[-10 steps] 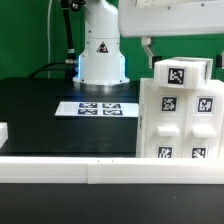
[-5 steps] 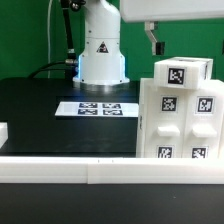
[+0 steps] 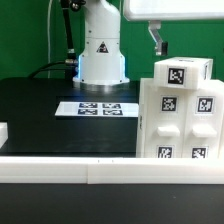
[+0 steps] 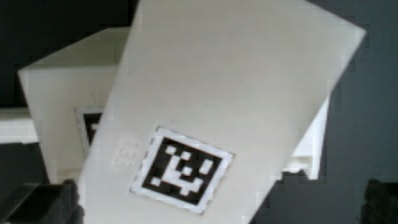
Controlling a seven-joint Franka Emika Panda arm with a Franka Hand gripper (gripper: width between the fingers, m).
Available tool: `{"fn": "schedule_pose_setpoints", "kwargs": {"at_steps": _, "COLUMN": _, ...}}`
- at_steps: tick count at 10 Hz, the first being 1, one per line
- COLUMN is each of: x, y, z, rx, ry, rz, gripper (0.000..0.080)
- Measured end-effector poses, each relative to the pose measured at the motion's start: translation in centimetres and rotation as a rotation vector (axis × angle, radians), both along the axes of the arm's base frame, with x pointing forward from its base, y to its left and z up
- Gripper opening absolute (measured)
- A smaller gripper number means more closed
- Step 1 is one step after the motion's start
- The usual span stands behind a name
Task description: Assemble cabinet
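Cabinet (image 3: pixel 180 110) is standing upright on the black table (image 3: pixel 40 110) at the exterior view's right, showing only square black-and-white tags (image 4: pixel 183 167), no readable writing. Gripper (image 3: pixel 155 40) is hanging above it; it's open. Marker board (image 3: pixel 97 108) is lying near the robot base (image 3: pixel 101 55).

The cabinet (image 3: pixel 182 110) is a large white plastic block standing upright on the black table, its faces set with recessed squares carrying black-and-white tags; it stands below the fingers (image 3: pixel 155 40), apart from them, and a separate tagged white box lying on top (image 4: pixel 187 168) of it fills the wrist view
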State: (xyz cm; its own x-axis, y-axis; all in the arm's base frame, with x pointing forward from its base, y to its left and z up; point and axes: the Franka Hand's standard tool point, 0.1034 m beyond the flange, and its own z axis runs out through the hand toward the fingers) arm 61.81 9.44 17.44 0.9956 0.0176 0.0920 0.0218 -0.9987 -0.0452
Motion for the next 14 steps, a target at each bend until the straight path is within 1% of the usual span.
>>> {"fn": "schedule_pose_setpoints", "kwargs": {"at_steps": 1, "x": -0.07, "y": -0.05, "z": 0.08, "rx": -0.010, "ry": 0.006, "rz": 0.111, "gripper": 0.0797}}
{"fn": "schedule_pose_setpoints", "kwargs": {"at_steps": 3, "x": -0.01, "y": -0.02, "z": 0.19, "rx": -0.017, "ry": -0.005, "rz": 0.172, "gripper": 0.0797}}
{"fn": "schedule_pose_setpoints", "kwargs": {"at_steps": 7, "x": -0.02, "y": -0.40, "z": 0.02, "rx": -0.047, "ry": -0.016, "rz": 0.472, "gripper": 0.0797}}
{"fn": "schedule_pose_setpoints", "kwargs": {"at_steps": 9, "x": 0.02, "y": -0.79, "z": 0.01, "rx": -0.087, "ry": -0.023, "rz": 0.741, "gripper": 0.0797}}
{"fn": "schedule_pose_setpoints", "kwargs": {"at_steps": 11, "x": -0.02, "y": -0.86, "z": -0.11, "rx": -0.112, "ry": -0.019, "rz": 0.947, "gripper": 0.0797}}
{"fn": "schedule_pose_setpoints", "kwargs": {"at_steps": 14, "x": 0.36, "y": -0.87, "z": -0.09, "rx": -0.188, "ry": -0.003, "rz": 1.263, "gripper": 0.0797}}
